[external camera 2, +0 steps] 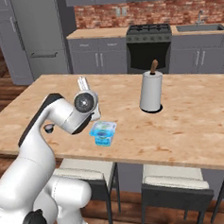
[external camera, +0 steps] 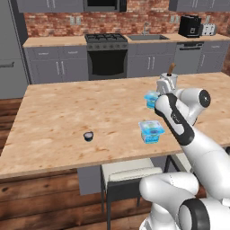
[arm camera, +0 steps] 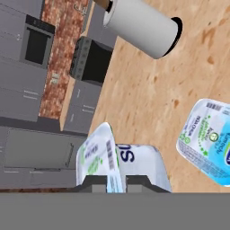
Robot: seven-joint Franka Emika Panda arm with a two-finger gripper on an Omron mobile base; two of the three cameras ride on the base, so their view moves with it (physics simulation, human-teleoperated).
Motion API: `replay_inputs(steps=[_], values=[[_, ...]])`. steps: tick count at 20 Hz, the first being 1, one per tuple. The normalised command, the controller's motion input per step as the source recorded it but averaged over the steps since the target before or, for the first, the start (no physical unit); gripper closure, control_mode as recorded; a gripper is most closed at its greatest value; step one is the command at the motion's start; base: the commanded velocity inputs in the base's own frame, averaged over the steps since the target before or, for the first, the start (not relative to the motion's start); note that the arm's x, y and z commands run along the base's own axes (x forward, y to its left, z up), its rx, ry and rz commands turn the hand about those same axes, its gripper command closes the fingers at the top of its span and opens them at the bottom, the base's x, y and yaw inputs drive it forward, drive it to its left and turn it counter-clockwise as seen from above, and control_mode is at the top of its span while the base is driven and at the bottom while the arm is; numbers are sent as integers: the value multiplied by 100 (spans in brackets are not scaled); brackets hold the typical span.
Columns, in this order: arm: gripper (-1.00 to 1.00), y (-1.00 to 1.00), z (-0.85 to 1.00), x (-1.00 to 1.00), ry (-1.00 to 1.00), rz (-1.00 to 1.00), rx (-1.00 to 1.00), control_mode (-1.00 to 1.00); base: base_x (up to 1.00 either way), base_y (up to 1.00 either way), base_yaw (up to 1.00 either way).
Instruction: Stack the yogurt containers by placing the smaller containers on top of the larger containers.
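Claw (arm camera: pixel 117 183), raised off the counter (external camera: pixel 67 117), pinches the small blue cup (arm camera: pixel 119 161) beside the tub (arm camera: pixel 209 141).

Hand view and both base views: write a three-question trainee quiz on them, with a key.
1. True or false: the tiny dark cup sits on the square tub.
2. The gripper is shut on: A the tiny dark cup, B the small blue cup, C the square tub.
3. Fill in: the tall white ___ stands upright beyond the tub.
Key: 1 false, they stand apart; 2 B; 3 paper roll.
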Motion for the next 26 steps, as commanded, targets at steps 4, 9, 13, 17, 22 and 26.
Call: replay_inputs(steps=[4,9,13,17,22,26], values=[[100,0,-9,0,0,0,0,-100,0,0,0],[100,-2,-12,0,0,0,0,-100,0,0,0],[100,-13,-20,0,0,0,0,-100,0,0,0],[100,-18,-20,0,0,0,0,-100,0,0,0],[100,-19,-15,0,0,0,0,-100,0,0,0],[100,-15,-16,0,0,0,0,-100,0,0,0]])
